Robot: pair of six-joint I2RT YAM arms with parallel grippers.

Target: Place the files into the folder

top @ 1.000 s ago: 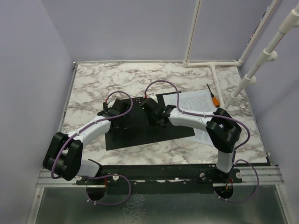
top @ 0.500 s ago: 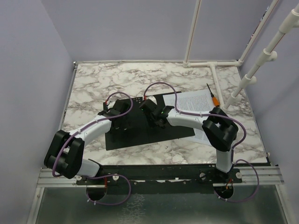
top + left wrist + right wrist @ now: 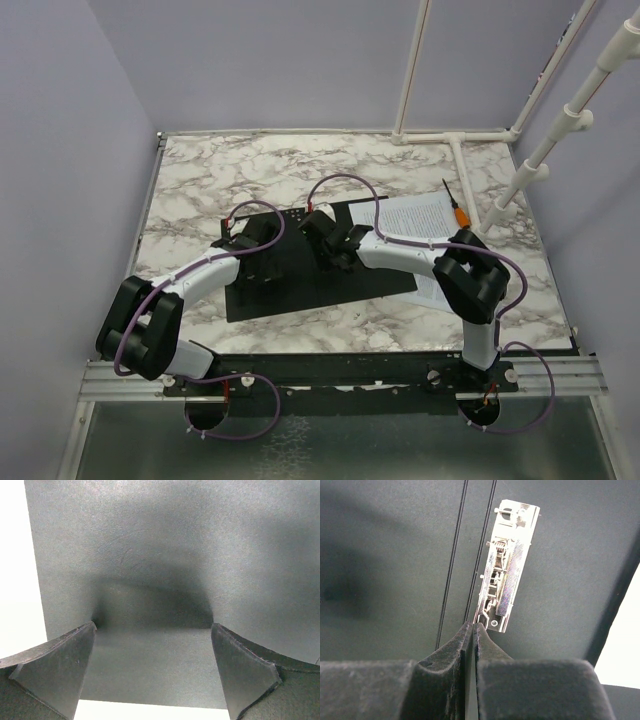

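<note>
As I watch, the folder (image 3: 285,295) lies open, black faces up.
Left tool (image 3: 152,625) spread wide, holding nothing; right tool (image 3: 471,625) pinched closed, tips at the metal clip's (image 3: 507,562) near end.

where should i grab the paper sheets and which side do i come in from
Probably the files' far edge, left of the screwdriver, coming down from behind with the fingers low. The sheets lie flat on the table, so only an edge offers a pinch. The right arm crosses their near part, and their left side runs along the folder.
</note>
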